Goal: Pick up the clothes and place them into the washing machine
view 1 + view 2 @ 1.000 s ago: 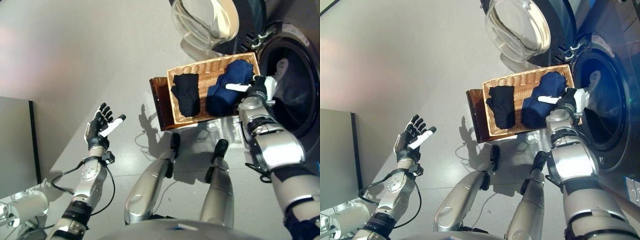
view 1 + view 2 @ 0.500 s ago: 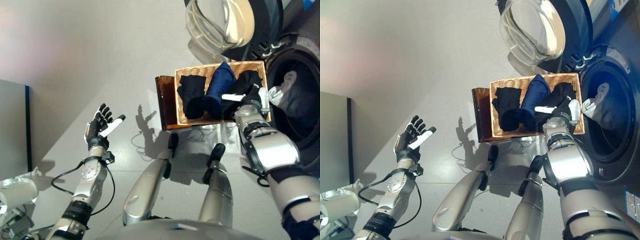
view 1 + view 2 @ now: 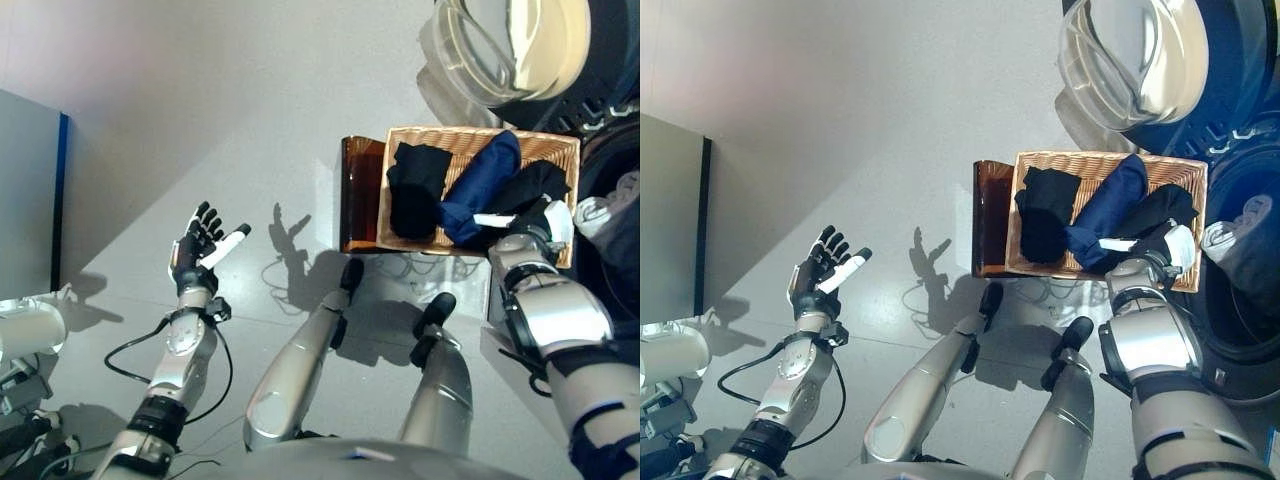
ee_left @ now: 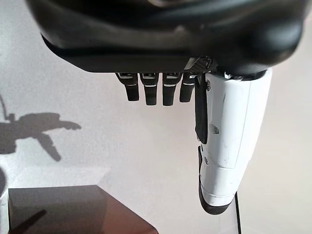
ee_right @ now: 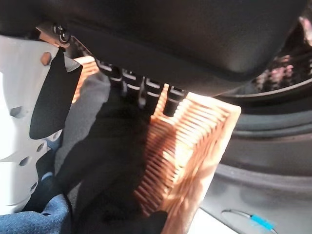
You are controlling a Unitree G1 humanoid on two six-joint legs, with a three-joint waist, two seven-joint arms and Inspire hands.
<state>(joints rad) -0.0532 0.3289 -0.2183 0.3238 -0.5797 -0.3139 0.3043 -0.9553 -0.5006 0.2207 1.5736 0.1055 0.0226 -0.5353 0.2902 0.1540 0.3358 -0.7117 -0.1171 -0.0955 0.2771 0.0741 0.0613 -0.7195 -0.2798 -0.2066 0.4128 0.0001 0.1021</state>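
A wicker basket (image 3: 478,137) stands on a brown stand in front of the washing machine's dark drum opening (image 3: 622,215). In it lie a black garment (image 3: 418,190) at its left end, a long navy garment (image 3: 482,185) across the middle and another black garment (image 3: 530,185) at its right end. My right hand (image 3: 532,226) is open and rests at the right-hand black garment (image 5: 107,161), close to the basket's wall (image 5: 185,146), white thumb straight. My left hand (image 3: 200,250) is open, raised over the floor far to the left and holds nothing.
The machine's round glass door (image 3: 510,45) hangs open above the basket. A pale cloth (image 3: 605,210) lies in the drum mouth. The brown stand under the basket sticks out at its left side. A grey panel (image 3: 25,190) sits at far left.
The camera has shifted. The navy garment went from a bunched lump to a long strip, uncovering the black garment beside it. My right hand moved from the navy cloth to that black garment.
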